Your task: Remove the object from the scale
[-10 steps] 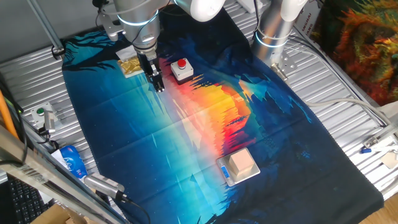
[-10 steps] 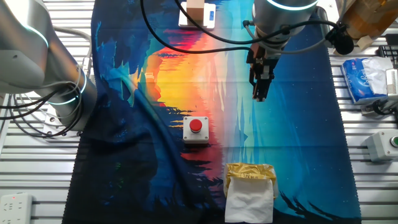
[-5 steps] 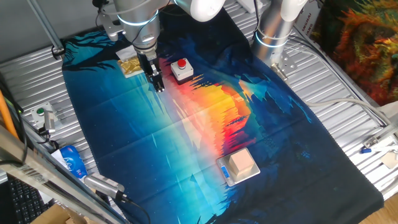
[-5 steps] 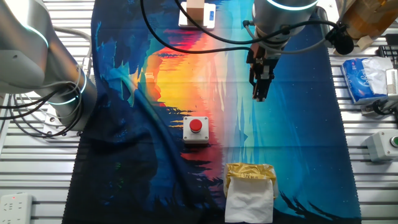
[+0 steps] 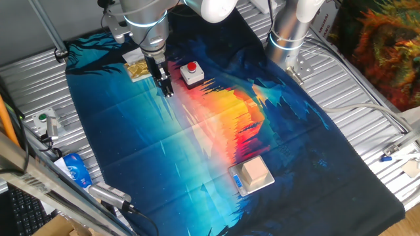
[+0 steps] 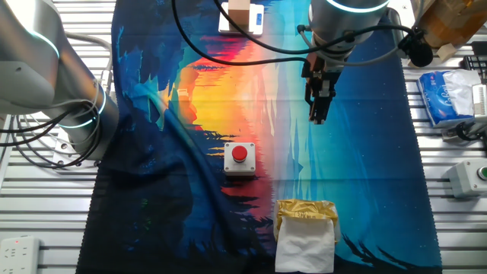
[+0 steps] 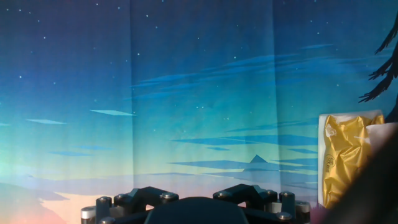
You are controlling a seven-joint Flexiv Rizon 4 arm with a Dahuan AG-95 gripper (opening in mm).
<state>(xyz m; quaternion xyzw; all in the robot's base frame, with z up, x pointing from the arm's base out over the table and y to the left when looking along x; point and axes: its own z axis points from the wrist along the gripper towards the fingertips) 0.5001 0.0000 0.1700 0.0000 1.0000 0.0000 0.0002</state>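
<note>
The pale beige block (image 5: 256, 172) sits on the small silver-grey scale (image 5: 239, 184) at the near right of the cloth; the blue display end shows beside it. In the other fixed view the block (image 6: 239, 11) and scale (image 6: 257, 18) are at the top edge. My gripper (image 5: 168, 90) hangs over the blue part of the cloth, far from the scale, next to the red-button box. Its fingers are wide open and hold nothing, as the other fixed view also shows (image 6: 317, 116). The hand view shows cloth and a gold packet; block and scale are out of it.
A white box with a red button (image 5: 191, 71) stands just right of the gripper. A gold crinkled packet (image 5: 136, 68) on white paper lies behind it and shows in the hand view (image 7: 346, 155). A second arm's base (image 5: 289, 33) stands at the back.
</note>
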